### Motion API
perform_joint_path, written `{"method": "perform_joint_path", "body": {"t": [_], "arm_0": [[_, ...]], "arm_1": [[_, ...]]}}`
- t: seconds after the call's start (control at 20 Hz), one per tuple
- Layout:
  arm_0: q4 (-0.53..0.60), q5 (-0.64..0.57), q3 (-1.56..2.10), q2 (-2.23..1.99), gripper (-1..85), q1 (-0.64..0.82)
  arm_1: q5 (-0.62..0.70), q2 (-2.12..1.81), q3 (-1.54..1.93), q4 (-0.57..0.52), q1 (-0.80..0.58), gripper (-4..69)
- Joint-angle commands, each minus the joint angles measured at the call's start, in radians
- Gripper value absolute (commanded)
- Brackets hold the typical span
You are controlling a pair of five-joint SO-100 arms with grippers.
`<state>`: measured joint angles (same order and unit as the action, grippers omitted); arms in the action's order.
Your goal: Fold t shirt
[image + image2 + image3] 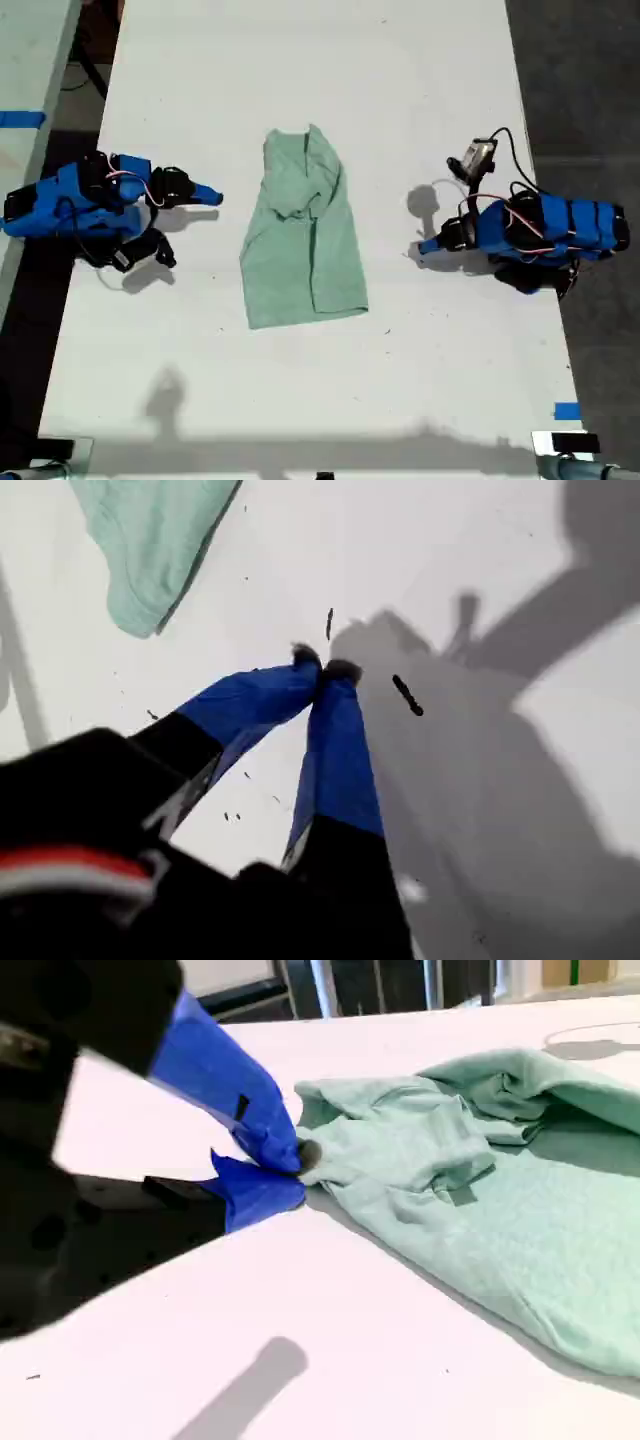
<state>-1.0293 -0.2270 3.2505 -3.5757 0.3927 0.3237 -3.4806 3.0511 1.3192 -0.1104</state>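
Observation:
The pale mint-green t shirt point(300, 240) lies folded into a long narrow strip mid-table, bunched and wrinkled at its far end and flat at its near end. My first gripper point(428, 245) rests low on the table at the exterior view's right, pointing at the shirt with a gap between them. It is shut point(322, 665) and empty, and a corner of the t shirt point(150, 540) shows ahead of it. My second gripper point(212, 197) is at the exterior view's left, shut point(295, 1165) on nothing, short of the bunched end of the t shirt point(480, 1190).
The white table point(300, 400) carries both arms. Blue tape point(566, 411) marks its near corner at the exterior view's right. A second tabletop with blue tape point(20, 119) stands off the exterior view's left. Small dark marks point(407, 695) dot the surface.

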Motion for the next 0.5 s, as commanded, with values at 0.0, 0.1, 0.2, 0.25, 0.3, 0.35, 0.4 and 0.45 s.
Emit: {"method": "perform_joint_path", "body": {"t": [0.0,0.1,0.2,0.25,0.3,0.35,0.4,0.45], "arm_0": [[0.000,0.353,0.038,0.060,-0.3,0.002],[0.002,0.474,0.032,0.015,-0.3,-0.064],[0.017,0.586,0.009,0.021,-0.3,-0.080],[0.049,0.620,-0.017,0.109,-0.3,-0.071],[0.077,0.643,-0.074,0.256,-0.3,-0.063],[0.049,0.684,-0.201,0.472,-0.3,-0.063],[-0.037,0.719,-0.387,0.716,-0.3,-0.087],[-0.153,0.761,-0.591,0.920,-0.3,-0.101]], "arm_1": [[-0.014,-0.005,0.061,0.006,-0.008,1.7],[-0.014,-0.005,0.061,0.006,-0.008,1.7],[-0.014,-0.005,0.061,0.006,-0.008,1.7],[-0.014,-0.005,0.061,0.006,-0.008,1.7],[-0.015,-0.005,0.061,0.006,-0.003,1.7],[-0.015,-0.005,0.061,0.006,-0.003,1.7],[-0.014,-0.006,0.061,0.006,-0.006,1.7],[-0.011,-0.006,0.061,0.006,-0.011,1.7]]}}
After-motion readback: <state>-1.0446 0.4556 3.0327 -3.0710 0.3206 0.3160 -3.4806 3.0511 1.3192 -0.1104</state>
